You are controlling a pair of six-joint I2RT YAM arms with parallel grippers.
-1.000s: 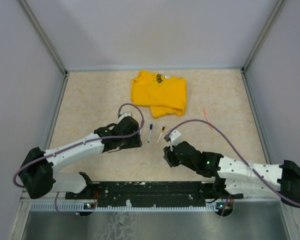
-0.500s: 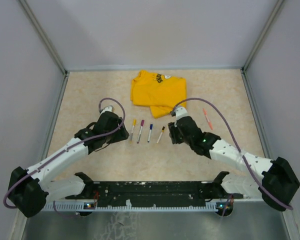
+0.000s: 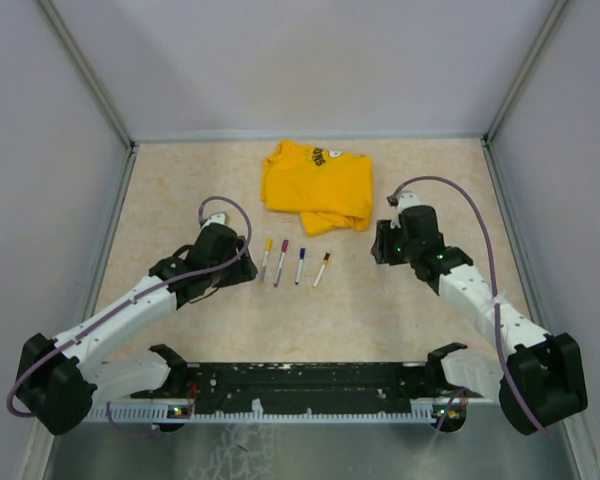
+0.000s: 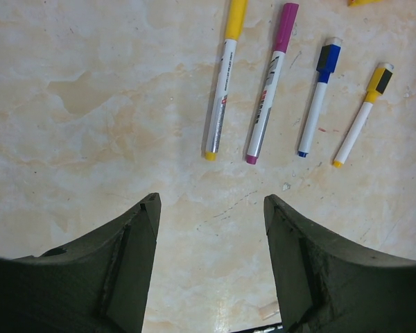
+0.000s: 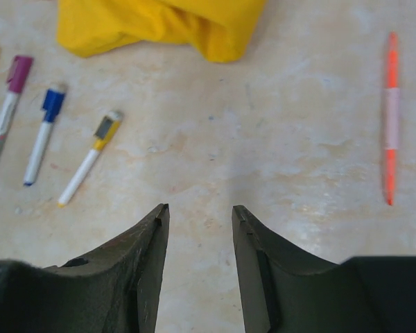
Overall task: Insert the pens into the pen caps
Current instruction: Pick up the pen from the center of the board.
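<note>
Several white-barrelled pens lie side by side in a row: a yellow-capped pen (image 4: 222, 83) (image 3: 266, 258), a magenta one (image 4: 269, 87) (image 3: 282, 262), a blue one (image 4: 317, 97) (image 3: 300, 266) and a short yellow-and-black one (image 4: 362, 116) (image 3: 322, 269). Each wears its pen cap, such as the magenta cap (image 4: 286, 24). An orange pen (image 5: 390, 118) lies alone to the right, hidden under the right arm in the top view. My left gripper (image 4: 211, 202) (image 3: 245, 268) stands open just left of the row, holding nothing. My right gripper (image 5: 201, 208) (image 3: 381, 249) is open over bare table between the row and the orange pen.
A folded yellow T-shirt (image 3: 318, 185) (image 5: 166, 24) lies behind the pens, close to the right gripper. Grey walls enclose the table on three sides. The arms' black base rail (image 3: 300, 382) runs along the near edge.
The left arm drew back to the left, uncovering the yellow and magenta pens, then stayed still. The right arm swung from the near middle out to the right, next to the shirt.
</note>
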